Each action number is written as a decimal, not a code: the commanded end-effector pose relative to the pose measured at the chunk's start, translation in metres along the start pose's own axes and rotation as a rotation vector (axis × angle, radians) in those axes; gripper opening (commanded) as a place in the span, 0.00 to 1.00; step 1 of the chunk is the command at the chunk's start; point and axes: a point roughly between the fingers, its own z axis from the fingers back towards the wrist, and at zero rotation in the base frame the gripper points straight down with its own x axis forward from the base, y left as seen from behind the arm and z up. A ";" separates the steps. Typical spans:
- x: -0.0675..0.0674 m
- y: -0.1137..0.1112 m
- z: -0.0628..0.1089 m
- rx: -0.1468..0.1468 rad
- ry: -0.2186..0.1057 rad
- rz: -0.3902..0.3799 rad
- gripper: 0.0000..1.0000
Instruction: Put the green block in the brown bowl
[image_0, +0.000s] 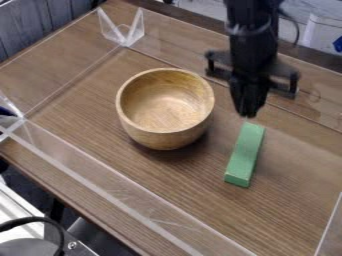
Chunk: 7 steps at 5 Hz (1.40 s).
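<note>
On the wooden table top (80, 90), to the right of the bowl, lies the green block (246, 154), a plain matte green rectangular bar. It lies flat on the wood, with its long side running from the near edge toward the far edge, a little tilted. Nothing holds it. Its far end is just below the tip of the black gripper (250, 108), which hangs above it and points almost straight down; the block and the tip look apart, with the block free on the table. The jaws are closed together into one narrow dark tip, and there is nothing between them. The gripper belongs to a black robot arm (254, 35) that comes down from the top of the view. Just beside the block, on its left, stands the round light-brown wooden bowl (164, 108) with thick walls and visible grain; the bowl is empty and does not touch the block. Low clear plastic walls (80, 165) run along the edges of the table, and a clear plastic corner piece (124, 28) stands at the far left.
</note>
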 end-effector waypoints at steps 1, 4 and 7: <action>0.013 0.005 0.038 0.001 -0.090 -0.002 0.00; -0.002 -0.005 0.010 -0.006 -0.028 -0.037 1.00; -0.005 -0.013 -0.011 -0.002 0.013 -0.050 1.00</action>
